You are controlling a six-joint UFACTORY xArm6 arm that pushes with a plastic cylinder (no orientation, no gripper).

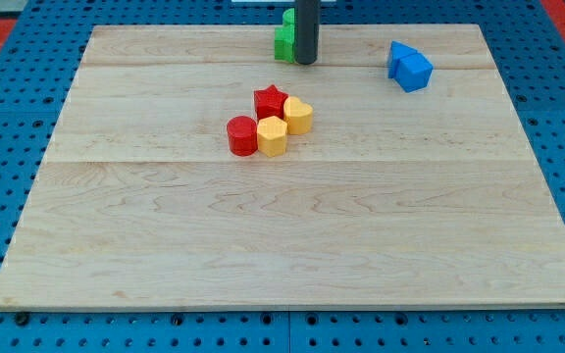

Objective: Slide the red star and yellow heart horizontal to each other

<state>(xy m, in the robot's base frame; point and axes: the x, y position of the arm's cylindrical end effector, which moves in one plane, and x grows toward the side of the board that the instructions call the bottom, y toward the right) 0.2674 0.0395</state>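
Surface: pale wooden surface (292,255) on blue pegboard.
End effector: a bare rod with nothing to spread or pinch; my tip (306,62) sits beside the green block (284,39), well above the cluster.
Targets: red star (270,101) touching yellow heart (298,115), heart slightly lower.
Neighbours: red cylinder (241,135), yellow hexagon (272,136) crowd below.
Advice: nudge gently, probably the star downward, without scattering neighbours.

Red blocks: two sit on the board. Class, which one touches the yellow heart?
The red star, the upper red block, touches the yellow heart on its right. The red cylinder lower left touches only the yellow hexagon.
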